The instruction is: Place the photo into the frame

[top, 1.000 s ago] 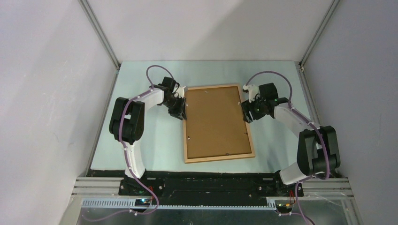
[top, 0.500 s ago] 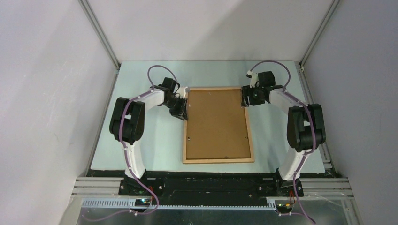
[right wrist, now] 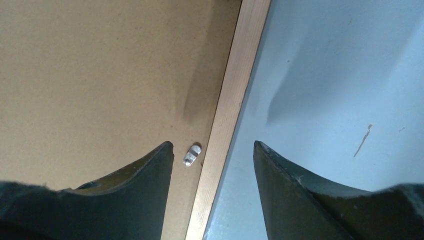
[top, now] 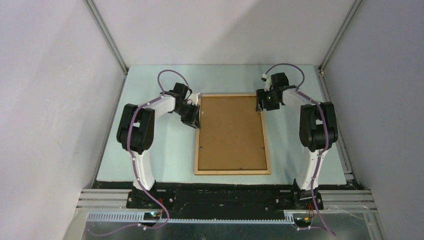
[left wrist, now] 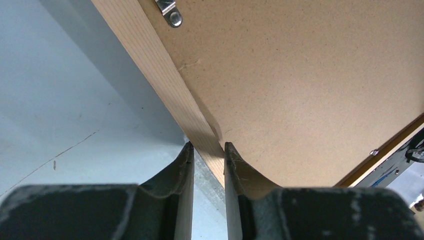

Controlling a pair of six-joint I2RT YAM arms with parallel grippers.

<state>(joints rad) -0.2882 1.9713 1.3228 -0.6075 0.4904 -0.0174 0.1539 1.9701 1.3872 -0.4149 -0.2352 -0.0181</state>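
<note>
The frame (top: 232,172), thin light wood, lies back-up on the table with the plain brown backing board (top: 231,132) filling it. The photo is hidden. My left gripper (top: 196,116) is shut on the frame's left moulding near the far corner. In the left wrist view the moulding (left wrist: 155,60) runs between the closed fingers of my left gripper (left wrist: 208,150), beside the board (left wrist: 300,75). My right gripper (top: 260,102) is open at the frame's far right corner. In the right wrist view it (right wrist: 214,145) straddles the right moulding (right wrist: 235,90) without touching it.
Small metal clips (right wrist: 192,154) hold the board in; one shows in the left wrist view (left wrist: 169,10). The pale blue-green table (top: 160,150) is walled in by white panels, with a metal rail along the near edge (top: 225,202).
The frame has turned from a slight tilt to square with the table. My right gripper has moved along the right edge to the far corner, its arm folding in. The left gripper keeps its hold.
</note>
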